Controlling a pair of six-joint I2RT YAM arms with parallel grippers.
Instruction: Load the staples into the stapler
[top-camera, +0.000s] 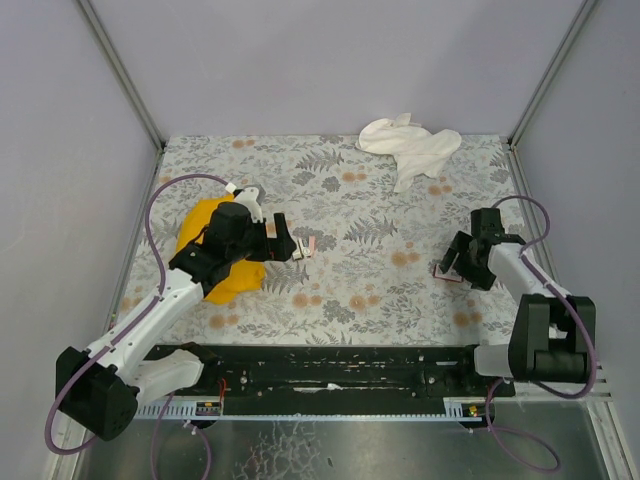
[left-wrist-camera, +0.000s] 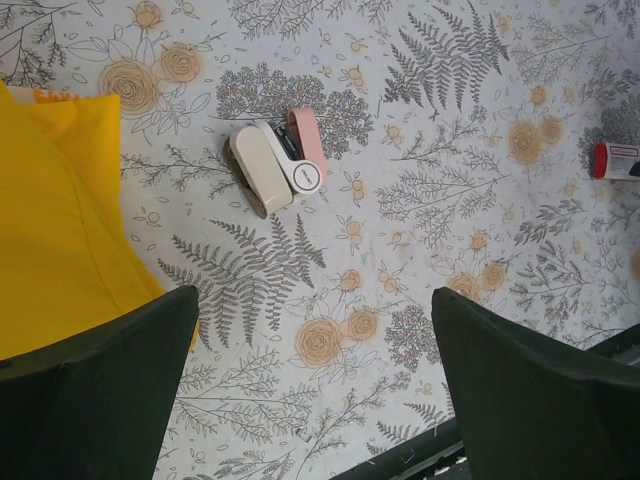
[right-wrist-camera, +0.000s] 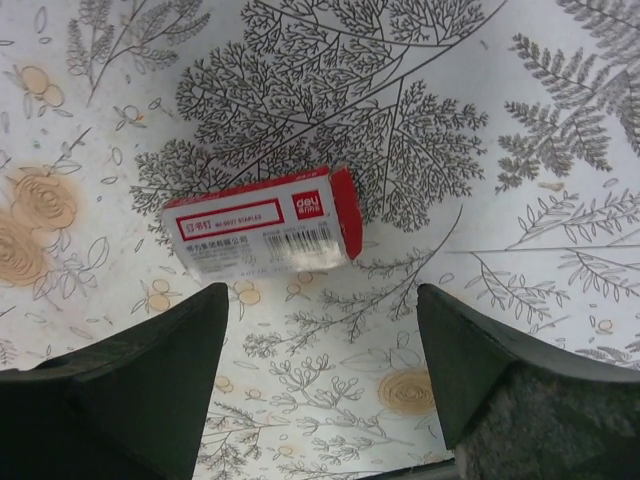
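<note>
barely starting: box (right-wrist-camera: 265, 235) sitting shut on the desk (top-camera: 380, 290) right, stapler (left-wrist-camera: 305, 150) lying left, looking unloaded, both jaws hovering wide, holding nothing.

Tally on counter (top-camera: 370, 290):
- stapler (left-wrist-camera: 306, 148), pink and beige: 1
- box of staples (right-wrist-camera: 265, 232), red with pale label: 1
- cloths: 2, namely yellow cloth (top-camera: 236, 281) and white cloth (top-camera: 412, 147)
- arms: 2, one hand each, left hand (top-camera: 298, 247) and right hand (top-camera: 450, 268)

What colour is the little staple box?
The staple box is red with a pale label, clearest in the right wrist view.
</note>
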